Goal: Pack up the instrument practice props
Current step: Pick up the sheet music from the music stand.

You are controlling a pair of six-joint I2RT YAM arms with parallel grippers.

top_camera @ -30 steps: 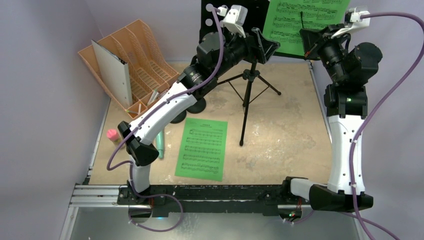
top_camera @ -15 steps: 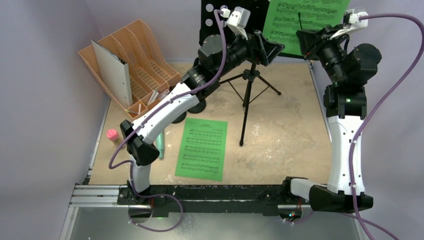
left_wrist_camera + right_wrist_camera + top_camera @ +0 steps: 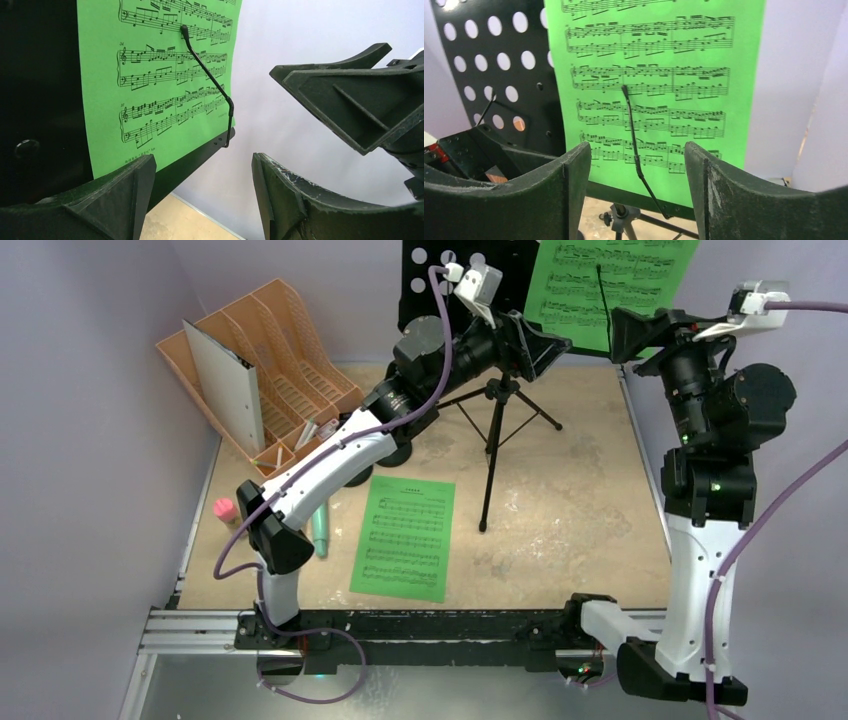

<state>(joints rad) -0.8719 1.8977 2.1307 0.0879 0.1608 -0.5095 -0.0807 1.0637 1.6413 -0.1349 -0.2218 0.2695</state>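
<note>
Nearest on the desk [image 3: 560,530] a green sheet-music page [image 3: 403,538] lies flat. Left of it is a teal toy microphone [image 3: 320,528], and a pink toy microphone [image 3: 226,510] sits near the desk's left edge. Behind them stands the black tripod [image 3: 492,440], with the orange file rack [image 3: 290,370] and grey binder [image 3: 225,370] far left. Both grippers hover at the tripod's perforated plate [image 3: 499,65]. The left gripper [image 3: 200,165] and right gripper [image 3: 636,150] gape wide, holding nothing. They face a second green page [image 3: 659,75], which is pinned under a wire arm [image 3: 634,135].

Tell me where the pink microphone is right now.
In the top view, the pink microphone sits at the left edge of the table, left of the teal microphone.
</note>
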